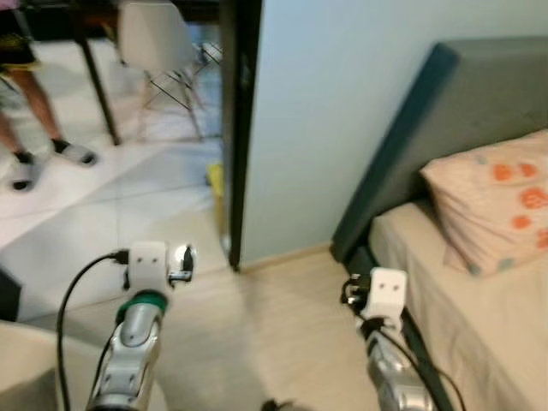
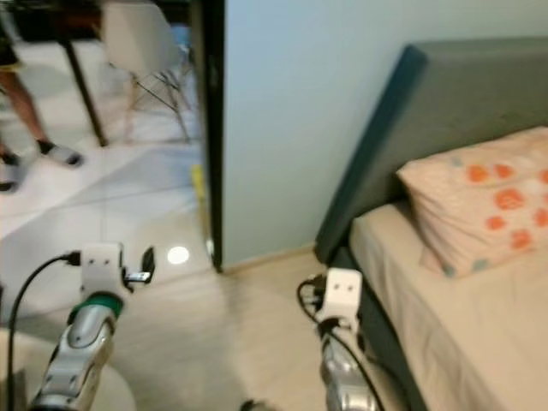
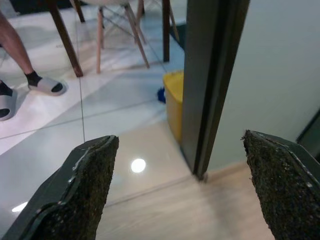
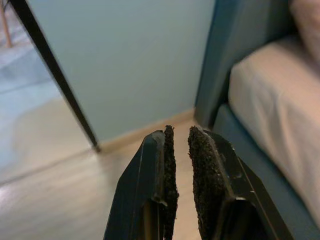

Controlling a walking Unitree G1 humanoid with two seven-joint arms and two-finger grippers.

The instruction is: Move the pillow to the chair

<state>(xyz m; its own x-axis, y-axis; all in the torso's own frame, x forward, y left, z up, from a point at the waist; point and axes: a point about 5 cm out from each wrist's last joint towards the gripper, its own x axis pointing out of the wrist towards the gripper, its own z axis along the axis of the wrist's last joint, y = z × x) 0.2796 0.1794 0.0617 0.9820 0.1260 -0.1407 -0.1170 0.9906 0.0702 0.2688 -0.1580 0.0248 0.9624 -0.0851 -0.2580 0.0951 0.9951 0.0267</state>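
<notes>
Pillow (image 1: 498, 199) lies on the bed (image 1: 479, 317); left gripper (image 3: 175, 187) spread wide, right gripper (image 4: 181, 175) nearly pressed together, both empty.

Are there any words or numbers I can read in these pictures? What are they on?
None: there are no words or numbers to read.
The pillow on the bed has just orange and blue blotches, no letters.
The yellow bin by the door frame shows no label.
</notes>
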